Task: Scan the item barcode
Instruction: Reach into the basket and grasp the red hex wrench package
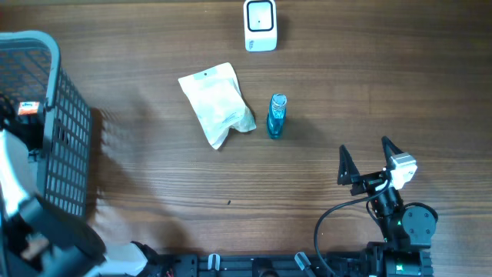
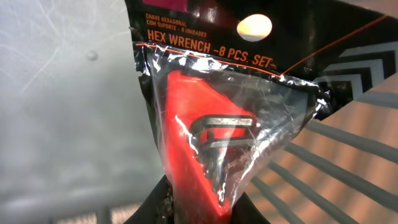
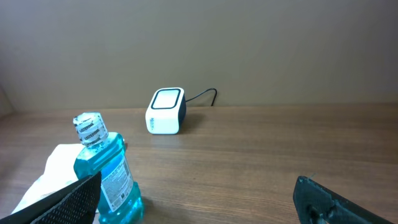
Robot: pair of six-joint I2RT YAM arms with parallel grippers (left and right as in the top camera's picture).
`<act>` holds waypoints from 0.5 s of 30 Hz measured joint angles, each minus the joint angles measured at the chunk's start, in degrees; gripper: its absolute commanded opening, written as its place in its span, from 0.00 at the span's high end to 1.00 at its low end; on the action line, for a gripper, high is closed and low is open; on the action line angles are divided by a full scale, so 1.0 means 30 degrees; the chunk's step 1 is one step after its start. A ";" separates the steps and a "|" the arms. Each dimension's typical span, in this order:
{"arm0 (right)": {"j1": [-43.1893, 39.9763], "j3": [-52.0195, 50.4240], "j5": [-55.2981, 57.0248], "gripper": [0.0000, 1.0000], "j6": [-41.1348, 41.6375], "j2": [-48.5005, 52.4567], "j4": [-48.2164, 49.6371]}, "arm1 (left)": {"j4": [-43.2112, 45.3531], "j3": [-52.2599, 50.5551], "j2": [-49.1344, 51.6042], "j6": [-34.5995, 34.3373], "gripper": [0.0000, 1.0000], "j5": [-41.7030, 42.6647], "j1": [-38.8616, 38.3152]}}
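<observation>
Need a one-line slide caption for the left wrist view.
Close-up of the hex wrench pack, red holder under clear plastic, filling the frame inside the grey basket.

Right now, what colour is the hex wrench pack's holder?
Red: the holder in the hex wrench pack, best in the left wrist view.

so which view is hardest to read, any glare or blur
Left wrist: white glare streaks on the hex wrench pack film, background soft. Overhead: the left arm close to the lens is blurred, the table sharp. Right wrist: even light, scanner and blue bottle crisp.
</observation>
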 measured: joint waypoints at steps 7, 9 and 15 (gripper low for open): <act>0.0000 0.0000 0.0000 0.00 0.0000 0.0000 0.0000 | 0.1851 -0.0102 -0.9471 0.0022 0.81 0.1610 0.0000; 0.0000 0.0000 0.0007 0.00 -0.0007 0.0000 0.0000 | 0.2135 -0.0102 -1.1999 0.0051 0.81 0.1960 -0.0153; 0.0000 0.0000 0.0007 0.01 0.0000 0.0000 0.0000 | 0.0255 -0.0073 -1.4149 0.0277 0.73 0.4342 -0.5333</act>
